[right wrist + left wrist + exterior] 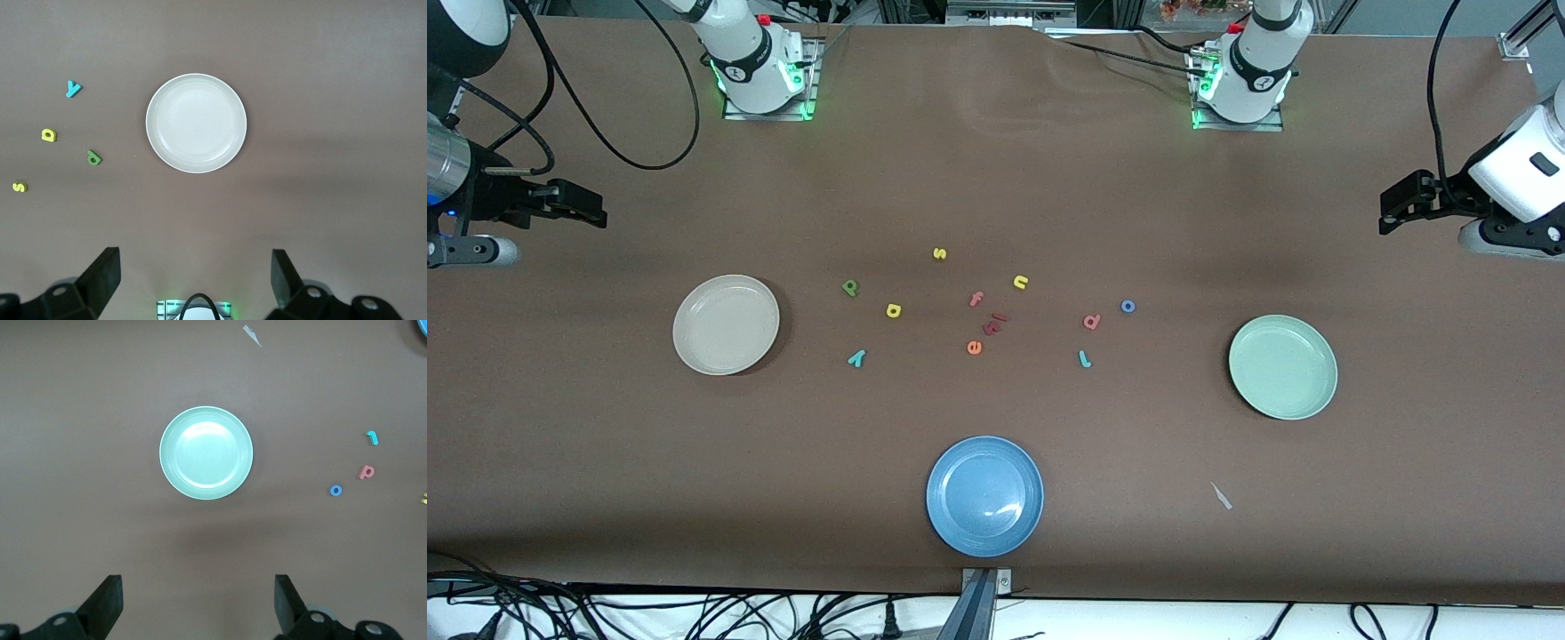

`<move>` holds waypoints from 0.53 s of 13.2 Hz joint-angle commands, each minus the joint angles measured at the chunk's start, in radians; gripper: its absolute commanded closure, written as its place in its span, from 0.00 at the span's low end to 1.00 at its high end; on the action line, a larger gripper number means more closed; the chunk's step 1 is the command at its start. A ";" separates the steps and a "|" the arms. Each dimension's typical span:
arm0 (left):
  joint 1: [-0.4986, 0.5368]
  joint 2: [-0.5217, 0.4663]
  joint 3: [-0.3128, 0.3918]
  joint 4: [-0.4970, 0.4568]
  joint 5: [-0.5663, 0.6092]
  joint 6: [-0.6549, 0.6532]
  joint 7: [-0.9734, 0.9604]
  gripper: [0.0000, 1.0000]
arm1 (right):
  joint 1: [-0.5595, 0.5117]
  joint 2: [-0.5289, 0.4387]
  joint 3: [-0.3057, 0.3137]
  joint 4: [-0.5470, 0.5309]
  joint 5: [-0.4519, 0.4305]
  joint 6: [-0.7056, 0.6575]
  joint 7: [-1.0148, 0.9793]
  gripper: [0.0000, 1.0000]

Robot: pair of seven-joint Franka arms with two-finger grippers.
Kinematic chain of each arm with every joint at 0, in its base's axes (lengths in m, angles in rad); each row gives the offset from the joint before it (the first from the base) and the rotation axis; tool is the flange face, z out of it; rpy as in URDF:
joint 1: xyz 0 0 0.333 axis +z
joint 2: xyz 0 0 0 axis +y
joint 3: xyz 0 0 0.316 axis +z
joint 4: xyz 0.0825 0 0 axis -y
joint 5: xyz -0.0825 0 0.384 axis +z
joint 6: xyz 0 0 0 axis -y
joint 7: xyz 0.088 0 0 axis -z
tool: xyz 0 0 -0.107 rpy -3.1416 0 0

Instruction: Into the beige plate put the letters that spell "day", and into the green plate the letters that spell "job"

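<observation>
The green d (pixel 851 287), yellow a (pixel 893 310) and teal y (pixel 856 358) lie loose on the brown worktop (pixel 996 178) at centre-left of the front view, just beside the beige plate (pixel 726 324), which holds nothing. The teal j (pixel 1085 358), pink b (pixel 1091 322) and blue o (pixel 1128 306) lie at centre-right, near the green plate (pixel 1283 366), which also holds nothing. Between the two groups sit a yellow s (pixel 939 253), a yellow n (pixel 1021 282), a pink f (pixel 976 299) and an orange e (pixel 974 347). A blue plate (pixel 984 495) sits at lower centre. The right gripper (pixel 574 206) hangs at the frame's left edge, fingers spread and holding nothing; the left gripper (pixel 1392 209) hangs at the right edge, fingers likewise apart.
</observation>
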 commanded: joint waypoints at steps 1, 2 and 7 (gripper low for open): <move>0.001 -0.004 -0.001 0.012 0.004 -0.023 -0.006 0.00 | -0.008 0.009 0.003 0.023 -0.008 -0.019 -0.011 0.00; 0.001 -0.004 -0.001 0.012 0.004 -0.023 -0.006 0.00 | -0.008 0.009 0.005 0.026 -0.008 -0.019 -0.012 0.00; 0.001 -0.004 -0.001 0.012 0.004 -0.023 -0.006 0.00 | -0.006 0.009 0.003 0.028 -0.012 -0.024 -0.012 0.00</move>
